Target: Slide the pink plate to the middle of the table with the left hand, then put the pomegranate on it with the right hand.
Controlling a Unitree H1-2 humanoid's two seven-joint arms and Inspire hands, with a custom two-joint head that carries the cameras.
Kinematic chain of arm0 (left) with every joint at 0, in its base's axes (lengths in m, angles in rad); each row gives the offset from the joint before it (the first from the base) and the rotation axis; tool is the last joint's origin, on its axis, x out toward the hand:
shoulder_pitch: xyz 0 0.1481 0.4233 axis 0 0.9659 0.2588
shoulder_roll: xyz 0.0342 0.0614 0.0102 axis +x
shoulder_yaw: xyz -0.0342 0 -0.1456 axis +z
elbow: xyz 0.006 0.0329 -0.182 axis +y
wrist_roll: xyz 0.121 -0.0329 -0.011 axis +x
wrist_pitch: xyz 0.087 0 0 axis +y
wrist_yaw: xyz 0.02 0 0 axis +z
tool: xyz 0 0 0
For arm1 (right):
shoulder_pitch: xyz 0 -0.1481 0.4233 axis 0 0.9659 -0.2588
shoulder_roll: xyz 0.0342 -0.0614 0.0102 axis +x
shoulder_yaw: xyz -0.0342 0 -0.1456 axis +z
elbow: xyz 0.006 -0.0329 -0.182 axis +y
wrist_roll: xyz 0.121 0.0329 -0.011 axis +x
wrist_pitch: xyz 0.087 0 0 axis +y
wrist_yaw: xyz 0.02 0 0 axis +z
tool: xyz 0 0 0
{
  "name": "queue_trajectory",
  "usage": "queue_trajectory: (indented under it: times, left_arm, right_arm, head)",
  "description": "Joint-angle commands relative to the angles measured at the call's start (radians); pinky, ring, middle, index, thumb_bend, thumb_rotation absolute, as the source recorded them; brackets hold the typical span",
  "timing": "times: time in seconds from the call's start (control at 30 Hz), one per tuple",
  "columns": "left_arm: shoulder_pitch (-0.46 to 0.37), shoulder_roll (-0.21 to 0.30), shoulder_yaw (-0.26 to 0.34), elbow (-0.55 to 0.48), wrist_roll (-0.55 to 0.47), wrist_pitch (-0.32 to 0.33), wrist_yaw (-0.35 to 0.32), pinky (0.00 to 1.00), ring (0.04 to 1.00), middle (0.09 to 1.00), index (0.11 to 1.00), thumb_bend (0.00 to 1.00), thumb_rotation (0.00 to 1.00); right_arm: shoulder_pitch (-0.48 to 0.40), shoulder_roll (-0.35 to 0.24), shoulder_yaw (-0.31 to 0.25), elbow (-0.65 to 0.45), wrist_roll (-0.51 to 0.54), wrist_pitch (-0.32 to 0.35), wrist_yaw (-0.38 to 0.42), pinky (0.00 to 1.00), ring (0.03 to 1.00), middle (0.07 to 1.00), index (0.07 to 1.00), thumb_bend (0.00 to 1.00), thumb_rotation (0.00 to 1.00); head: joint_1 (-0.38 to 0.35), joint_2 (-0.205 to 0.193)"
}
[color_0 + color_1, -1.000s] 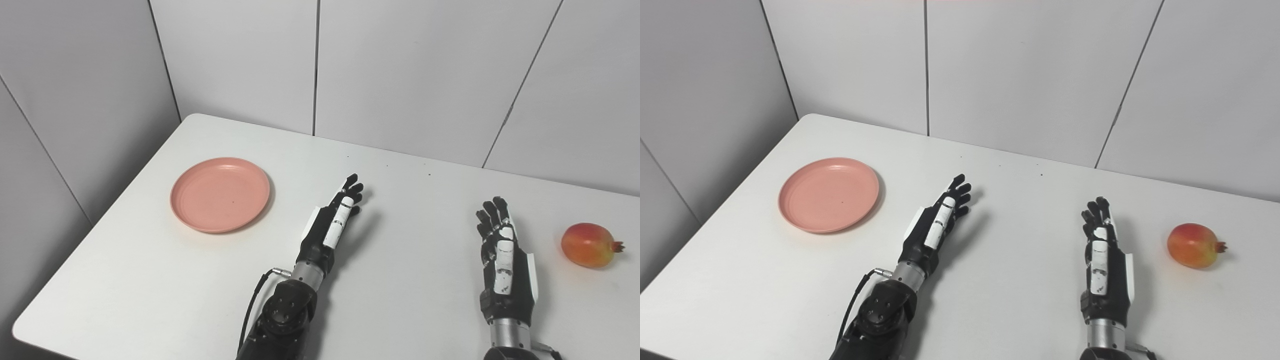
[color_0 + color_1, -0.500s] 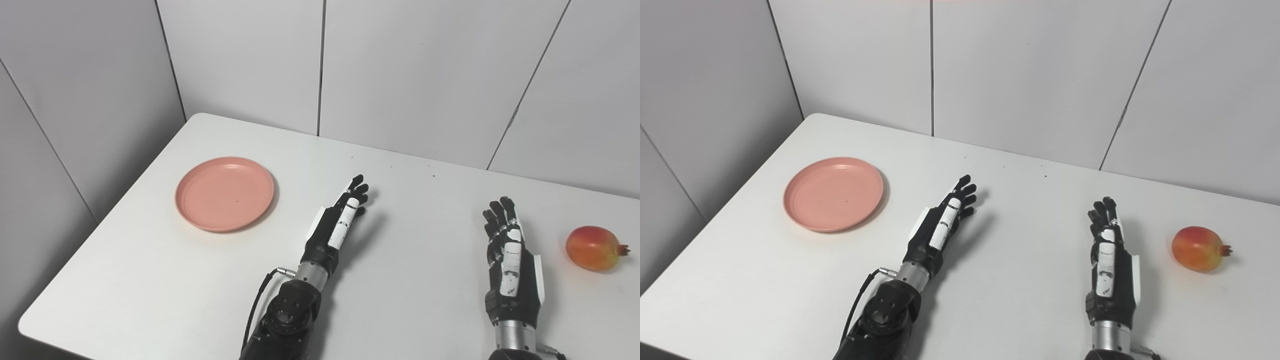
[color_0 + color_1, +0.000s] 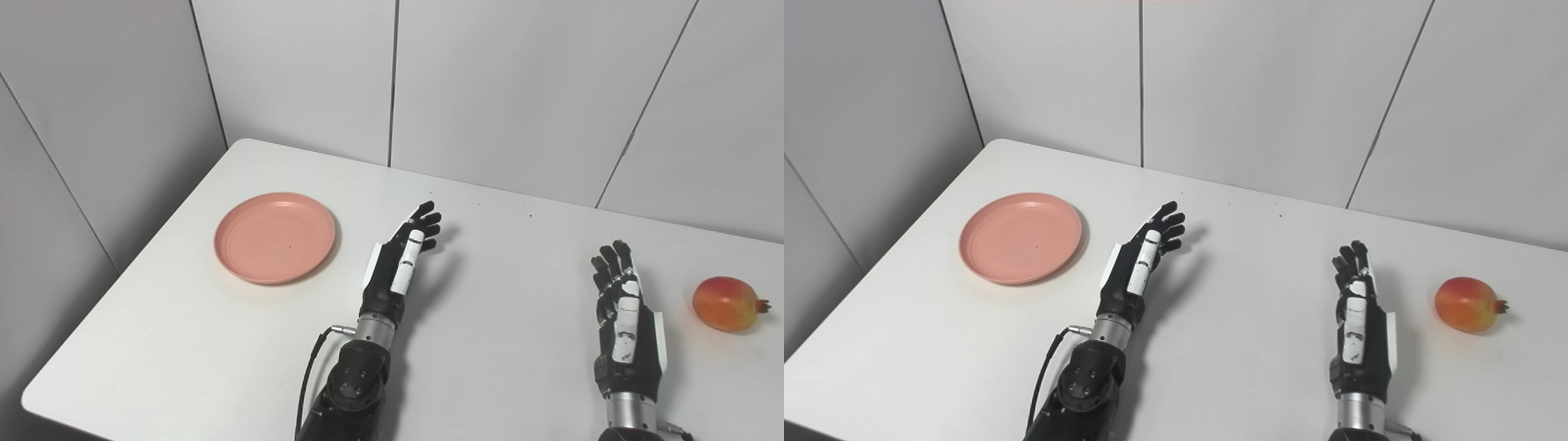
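The round pink plate (image 3: 274, 237) lies flat on the left part of the white table (image 3: 184, 343), holding nothing. To its right, apart from it, hovers my left hand (image 3: 401, 260), open with fingers stretched out. A red and yellow pomegranate (image 3: 726, 303) rests near the table's right side. My right hand (image 3: 621, 306) is open, palm edge down, left of the fruit with a clear gap between them.
Grey wall panels (image 3: 502, 86) close off the table at the back and on the left. The table's near left corner (image 3: 37, 401) is rounded. A black cable (image 3: 309, 373) loops beside my left forearm.
My left hand has lifted and swung left toward the plate. The right hand, plate and pomegranate have stayed put; the view shifted slightly at first.
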Motion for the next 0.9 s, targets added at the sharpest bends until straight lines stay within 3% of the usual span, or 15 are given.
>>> queue_trajectory:
  times: [0.0, 0.13, 0.57, 0.87]
  left_arm:
    - [-0.038, 0.005, 0.004, -0.042, -0.007, -0.023, -0.006, 0.86, 0.874, 0.873, 0.861, 0.41, 1.00]
    - [-0.047, 0.011, 0.015, -0.068, -0.020, -0.022, -0.006, 0.85, 0.868, 0.867, 0.857, 0.38, 1.00]
    - [-0.107, 0.051, 0.078, -0.114, 0.010, 0.005, 0.043, 0.83, 0.822, 0.818, 0.802, 0.45, 1.00]
    - [-0.153, 0.119, 0.158, -0.148, -0.003, 0.085, 0.063, 0.81, 0.810, 0.809, 0.801, 0.46, 1.00]
  right_arm:
    - [0.041, -0.019, -0.012, 0.052, -0.005, -0.037, 0.011, 0.99, 0.933, 0.934, 0.945, 0.58, 0.98]
    - [0.040, -0.021, -0.013, 0.053, -0.002, -0.029, 0.016, 1.00, 0.943, 0.943, 0.952, 0.57, 0.98]
    - [0.035, -0.035, -0.019, 0.063, 0.001, -0.030, 0.015, 0.99, 0.935, 0.929, 0.942, 0.58, 0.97]
    - [0.027, -0.040, -0.016, 0.069, 0.001, -0.024, 0.019, 1.00, 0.939, 0.935, 0.950, 0.57, 0.99]
  head:
    - [0.000, 0.000]
    - [0.001, -0.001]
    - [0.031, -0.018]
    - [0.041, -0.024]
